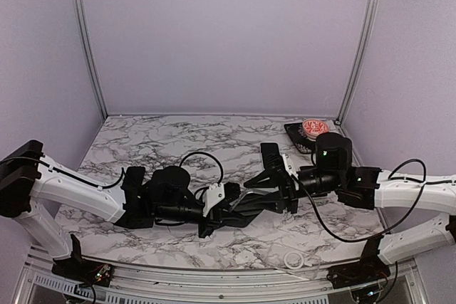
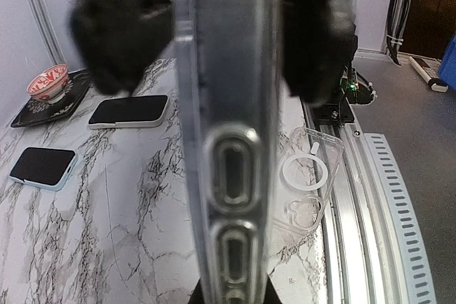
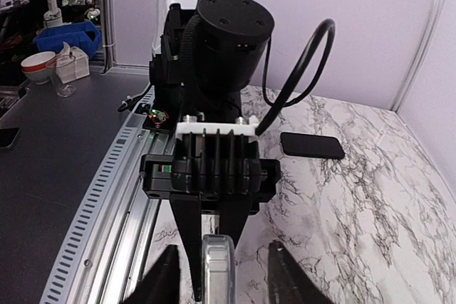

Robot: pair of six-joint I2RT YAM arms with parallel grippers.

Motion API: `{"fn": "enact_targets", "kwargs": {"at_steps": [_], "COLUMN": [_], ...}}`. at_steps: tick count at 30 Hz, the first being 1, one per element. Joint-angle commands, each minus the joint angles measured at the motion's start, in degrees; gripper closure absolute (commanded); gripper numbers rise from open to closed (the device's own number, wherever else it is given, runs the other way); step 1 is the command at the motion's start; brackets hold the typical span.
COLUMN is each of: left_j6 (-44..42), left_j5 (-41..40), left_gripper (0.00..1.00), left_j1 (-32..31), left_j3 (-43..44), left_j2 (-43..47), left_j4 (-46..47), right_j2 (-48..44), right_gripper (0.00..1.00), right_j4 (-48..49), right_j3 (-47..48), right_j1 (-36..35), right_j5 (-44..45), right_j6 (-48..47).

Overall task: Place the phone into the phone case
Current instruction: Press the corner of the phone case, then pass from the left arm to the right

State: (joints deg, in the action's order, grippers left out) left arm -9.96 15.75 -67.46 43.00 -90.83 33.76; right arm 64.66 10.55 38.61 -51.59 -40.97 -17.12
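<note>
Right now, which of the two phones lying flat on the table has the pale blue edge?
The nearer phone in the left wrist view; the other phone, beside the dark tray, has a whitish edge.

Soft, even light from overhead, shadows faint.
The white-and-grey marbled tabletop (image 1: 178, 140) shows sharp from above, with only pale shadow on it beneath the arms. In the left wrist view, the clear plastic phone case (image 2: 228, 176) is badly blurred near the lens, with glints along its edge.
</note>
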Motion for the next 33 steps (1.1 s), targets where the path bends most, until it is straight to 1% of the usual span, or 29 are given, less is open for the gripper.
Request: {"fn": "enact_targets", "kwargs": {"at_steps": [1,3,4,5,6,7,8,10,11,12,13,14,16,19,20,22,24,25,26,27,28,29,30,33], "left_j6": [6.61,13.40,15.93,18.65,21.02,23.46,25.85,29.17,30.34,31.13,31.66,31.86,31.61,30.75,31.02,31.56,31.81,31.75,31.42,31.14,30.54,29.78,29.06,27.04], "left_j5": [2.12,4.85,5.77,6.42,6.90,7.09,7.38,8.32,8.28,8.30,8.18,7.92,7.26,7.15,6.74,5.36,2.36,-0.36,-4.52,-9.58,-16.12,-22.92,-29.07,-44.46], "left_gripper": [1.00,1.00,1.00,1.00,1.00,1.00,1.00,1.00,1.00,1.00,1.00,1.00,1.00,1.00,1.00,1.00,1.00,0.83,0.53,0.29,0.14,0.05,0.02,0.01], "left_j1": [-0.15,0.11,0.29,0.54,0.72,0.91,0.93,1.06,1.03,1.02,1.06,1.02,1.05,1.02,1.02,1.04,1.02,1.02,1.02,1.04,1.02,1.06,1.11,1.20], "left_j3": [0.98,-0.09,-1.23,-2.00,-2.67,-3.26,-3.77,-4.30,-4.39,-4.35,-4.31,-4.45,-4.80,-4.47,-4.36,-4.31,-4.62,-4.65,-4.49,-4.12,-3.73,-3.40,-3.35,-2.09], "left_j2": [4.03,4.78,4.95,4.87,4.56,4.07,3.40,2.00,1.45,1.02,0.86,0.83,1.12,0.74,0.33,-0.23,-0.25,-0.15,0.00,0.14,0.38,1.05,1.72,3.92], "left_j4": [5.53,11.60,14.71,18.00,20.80,23.79,26.97,32.16,33.32,33.92,34.15,34.41,34.91,34.45,34.30,34.11,33.44,32.31,30.28,27.45,23.56,19.81,15.48,4.77], "right_j2": [-2.06,-2.46,-2.70,-2.88,-2.95,-2.81,-2.52,-1.49,-0.93,-0.38,0.00,0.28,0.82,1.14,1.11,0.96,0.78,0.73,0.73,0.91,1.49,2.22,3.28,7.23], "right_gripper": [0.34,0.23,0.15,0.10,0.10,0.12,0.17,0.34,0.42,0.54,0.59,0.67,0.74,0.98,1.00,1.00,1.00,1.00,1.00,1.00,1.00,1.00,1.00,1.00], "right_j4": [0.02,-0.05,0.23,1.25,3.09,5.75,8.78,11.58,12.12,12.31,12.31,12.35,12.58,12.75,12.75,11.51,10.28,9.75,8.74,7.29,4.93,1.87,-1.64,-12.29], "right_j3": [1.43,1.05,0.47,-0.12,-0.97,-2.06,-3.02,-3.62,-3.72,-3.68,-3.56,-3.58,-3.76,-3.52,-3.40,-2.84,-2.14,-1.63,-0.95,-0.08,1.21,2.76,4.63,10.23], "right_j1": [0.31,1.17,1.68,2.44,3.10,3.70,3.98,4.04,4.04,4.04,4.06,4.09,4.09,4.07,3.97,3.96,4.02,4.12,4.27,4.53,5.06,5.93,6.94,12.09], "right_j5": [5.78,5.54,4.57,3.23,1.49,-0.28,-1.66,-3.17,-3.79,-4.55,-5.08,-5.46,-5.65,-5.44,-4.25,-1.47,0.49,0.99,1.67,2.86,4.36,7.10,9.74,13.69], "right_j6": [4.85,8.02,9.73,11.52,13.47,15.92,18.45,21.87,22.58,22.98,23.27,23.42,23.77,24.28,24.64,24.80,25.44,25.80,26.28,26.81,27.38,28.20,29.04,33.09]}}
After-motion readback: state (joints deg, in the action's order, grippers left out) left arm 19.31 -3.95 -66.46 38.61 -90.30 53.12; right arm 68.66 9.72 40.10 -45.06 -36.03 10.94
